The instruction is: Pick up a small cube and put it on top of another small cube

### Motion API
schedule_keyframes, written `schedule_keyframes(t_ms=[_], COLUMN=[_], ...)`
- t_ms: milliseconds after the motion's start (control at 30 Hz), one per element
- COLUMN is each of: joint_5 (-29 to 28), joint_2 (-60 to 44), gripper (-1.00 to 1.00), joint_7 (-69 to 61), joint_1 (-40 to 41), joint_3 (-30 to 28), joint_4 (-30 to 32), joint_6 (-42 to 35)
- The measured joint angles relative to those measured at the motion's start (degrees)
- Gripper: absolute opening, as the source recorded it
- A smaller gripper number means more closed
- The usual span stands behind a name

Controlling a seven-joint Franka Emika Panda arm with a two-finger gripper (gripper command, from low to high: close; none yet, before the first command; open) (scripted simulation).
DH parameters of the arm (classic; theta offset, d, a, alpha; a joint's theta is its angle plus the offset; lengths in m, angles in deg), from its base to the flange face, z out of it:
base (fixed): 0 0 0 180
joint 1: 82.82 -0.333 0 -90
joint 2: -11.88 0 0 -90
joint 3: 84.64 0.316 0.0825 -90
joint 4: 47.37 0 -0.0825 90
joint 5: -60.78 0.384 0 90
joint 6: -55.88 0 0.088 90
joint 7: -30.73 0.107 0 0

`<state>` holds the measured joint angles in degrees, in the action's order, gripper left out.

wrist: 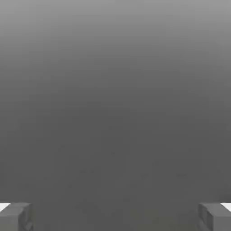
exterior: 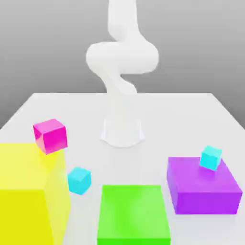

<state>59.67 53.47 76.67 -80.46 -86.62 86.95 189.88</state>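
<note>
One small cyan cube (exterior: 78, 180) lies on the white table between the yellow block and the green block. A second small cyan cube (exterior: 210, 157) rests on top of the purple block (exterior: 203, 186) at the exterior view's right. The white arm (exterior: 122, 57) rises from its base at the table's middle and goes up out of the picture. In the hand view my gripper (wrist: 115, 216) stands open, its two grey fingertips (wrist: 16, 216) far apart with nothing between them, facing plain grey background.
A big yellow block (exterior: 26, 196) fills the near left, with a magenta cube (exterior: 50, 135) at its far corner. A flat green block (exterior: 133, 214) lies at the near middle. The arm's base (exterior: 122, 131) stands behind them.
</note>
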Motion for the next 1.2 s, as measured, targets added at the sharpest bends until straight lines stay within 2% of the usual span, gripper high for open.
schedule_keyframes(t_ms=[300,500,567,733,867,933,1000,1067,1133,1167,1200], joint_5=[-2.8,-1.1,-0.2,0.3,-3.1,-0.6,5.1,9.6,11.2,11.4,11.4], joint_2=[-18.0,-30.2,-33.7,-38.1,-37.2,-40.3,-44.3,-48.4,-52.4,-53.7,-53.7], gripper=[0.00,0.00,0.00,0.00,0.00,0.00,0.00,0.00,0.00,-1.00,-1.00], joint_7=[-2.7,-7.4,-8.5,-5.7,1.0,-0.6,-4.4,-7.7,-9.0,-9.2,-9.2], joint_1=[10.4,16.5,17.3,14.0,9.1,7.5,7.1,11.8,16.9,18.4,18.4], joint_3=[-12.7,-22.2,-23.6,-20.6,-14.6,-13.5,-11.7,-6.0,-0.7,0.8,0.8], joint_4=[9.3,15.9,19.2,29.3,34.8,34.9,34.4,33.7,33.0,32.8,32.8], joint_6=[7.8,13.4,16.1,25.1,30.8,34.0,37.3,40.7,44.1,45.2,45.2])
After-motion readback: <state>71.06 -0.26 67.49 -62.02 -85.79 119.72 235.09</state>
